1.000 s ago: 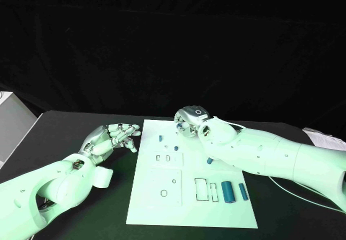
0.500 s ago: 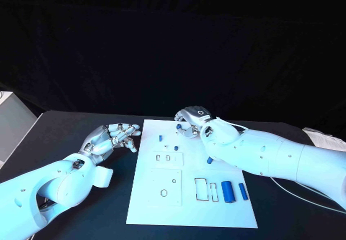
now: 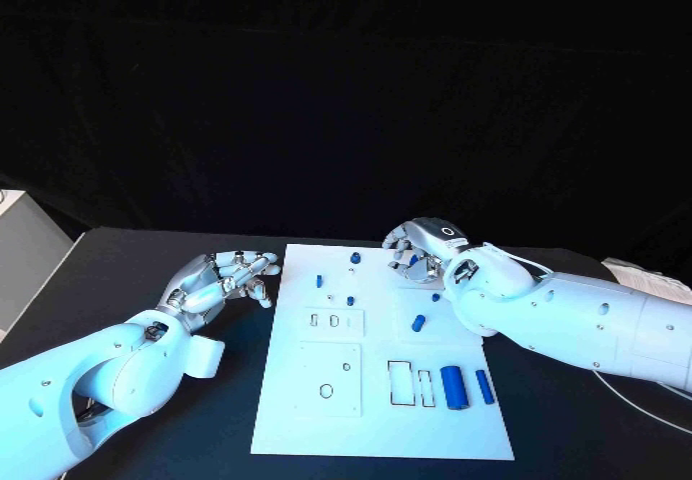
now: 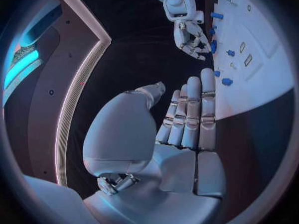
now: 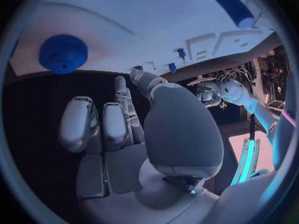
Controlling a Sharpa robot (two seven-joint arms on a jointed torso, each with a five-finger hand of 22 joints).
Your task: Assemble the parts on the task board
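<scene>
Right hand (image 3: 428, 252) sits over the far right corner of the task board (image 3: 375, 420), its fingers curled inward; the head view shows a glimpse of blue beneath them, but whether anything is held cannot be told from there. The right wrist view gives the palm side (image 5: 134, 134): the fingers are bent in with nothing between them, and a blue toothed gear (image 5: 64, 53) lies on the white board just beyond the fingertips, apart from them. That gear is mostly hidden under the hand in the head view. Two blue cylinders, a thick one (image 3: 453, 386) and a thin one (image 3: 485, 387), lie side by side near the board's right edge, beside two outlined rectangular slots (image 3: 402, 382). A small blue peg (image 3: 418, 323) lies tilted in the middle of the board, with smaller blue pieces farther back: one (image 3: 356, 258) near the far edge, one (image 3: 319, 281) toward the left edge, and one (image 3: 436, 296) just beside the right forearm. Left hand (image 3: 224, 281) is held above the black table (image 3: 130, 270) just beside the board's left edge, holding nothing. The left wrist view shows its fingers (image 4: 190, 114) straight and close together with the thumb apart, and across the board it also catches the right hand (image 4: 190, 35) hanging fingers-down over the far corner.
</scene>
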